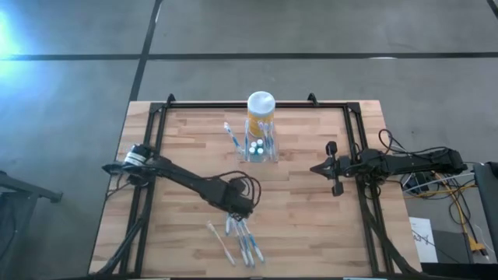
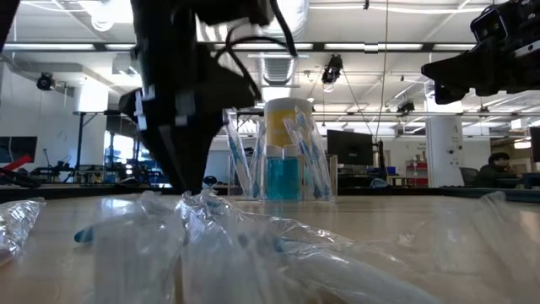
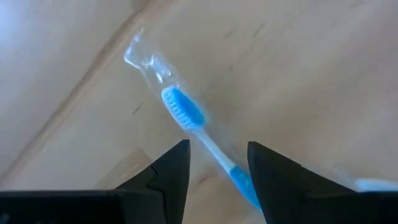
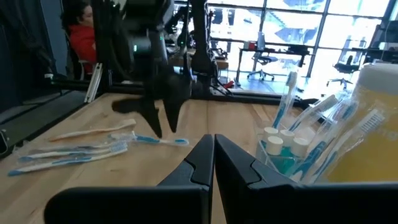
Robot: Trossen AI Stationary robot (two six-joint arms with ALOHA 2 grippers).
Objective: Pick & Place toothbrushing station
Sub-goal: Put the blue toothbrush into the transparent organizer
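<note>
The left hand (image 3: 217, 171) is held spread astride a wrapped toothbrush (image 3: 186, 112) on the tabletop (image 1: 311, 218); closing comes next. The toothbrushing station (image 1: 261, 146) stands well beyond it. The right hand (image 4: 214, 155) is pressed together, waiting aside.

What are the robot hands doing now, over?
Left end effector open, straddling a wrapped blue toothbrush. Right end effector shut, waiting at table's right. Toothbrushing station untouched. Nothing blocking.

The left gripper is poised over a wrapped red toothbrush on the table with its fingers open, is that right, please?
Not quite: the wrapped toothbrush is blue, not red, as the left wrist view shows. The rest holds: the left gripper is poised over it on the table with its fingers open.
</note>
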